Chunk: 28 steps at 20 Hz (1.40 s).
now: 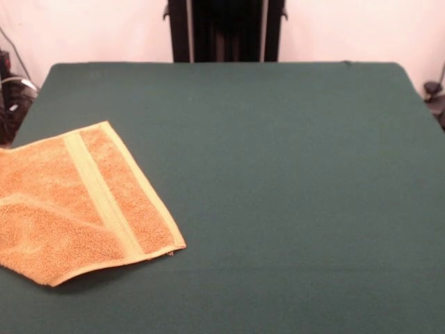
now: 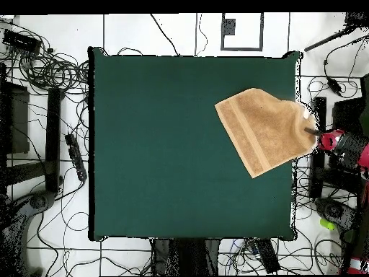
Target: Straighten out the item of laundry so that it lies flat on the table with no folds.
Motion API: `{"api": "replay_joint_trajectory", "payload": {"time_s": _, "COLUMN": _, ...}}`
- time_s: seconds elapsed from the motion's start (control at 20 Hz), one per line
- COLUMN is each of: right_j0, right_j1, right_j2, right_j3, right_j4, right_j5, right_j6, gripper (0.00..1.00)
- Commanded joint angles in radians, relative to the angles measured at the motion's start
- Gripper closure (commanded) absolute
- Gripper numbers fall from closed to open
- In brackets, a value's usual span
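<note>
The orange-tan towel (image 1: pixel 69 202) lies at the table's left side in the front view and runs off the picture's left edge. Its paler stripe (image 1: pixel 101 195) and hem face the middle of the table, and a soft fold crosses its left part. In the overhead view the towel (image 2: pixel 259 130) sits at the right side of the green table (image 2: pixel 173 144), and one corner reaches past the table's right edge. My gripper (image 2: pixel 312 132) is at that corner, on the end of the red arm (image 2: pixel 340 141). Its fingers are closed on the towel. The front view does not show the gripper.
A black stand (image 1: pixel 226 31) stands behind the table's far edge. Cables and equipment (image 2: pixel 50 108) lie on the floor around the table. Stands and gear (image 2: pixel 339 202) crowd the floor beside the arm.
</note>
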<state>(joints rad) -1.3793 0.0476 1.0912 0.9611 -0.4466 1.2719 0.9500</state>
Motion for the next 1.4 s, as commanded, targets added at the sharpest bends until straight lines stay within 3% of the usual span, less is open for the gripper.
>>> {"api": "replay_joint_trajectory", "payload": {"time_s": 0.05, "right_j0": 0.095, "right_j1": 0.025, "right_j2": -0.118, "right_j3": 0.053, "right_j4": 0.052, "right_j5": 0.020, "right_j6": 0.088, "gripper": 1.00}}
{"api": "replay_joint_trajectory", "payload": {"time_s": 0.9, "right_j0": 0.153, "right_j1": 0.011, "right_j2": -0.194, "right_j3": -0.008, "right_j4": 0.123, "right_j5": 0.094, "right_j6": 0.049, "gripper": 1.00}}
{"api": "replay_joint_trajectory", "payload": {"time_s": 0.95, "right_j0": 0.157, "right_j1": 0.007, "right_j2": -0.204, "right_j3": -0.007, "right_j4": 0.134, "right_j5": 0.089, "right_j6": 0.046, "gripper": 0.00}}
{"api": "replay_joint_trajectory", "payload": {"time_s": 1.4, "right_j0": 0.181, "right_j1": -0.001, "right_j2": -0.236, "right_j3": -0.027, "right_j4": 0.148, "right_j5": 0.117, "right_j6": 0.054, "gripper": 0.00}}
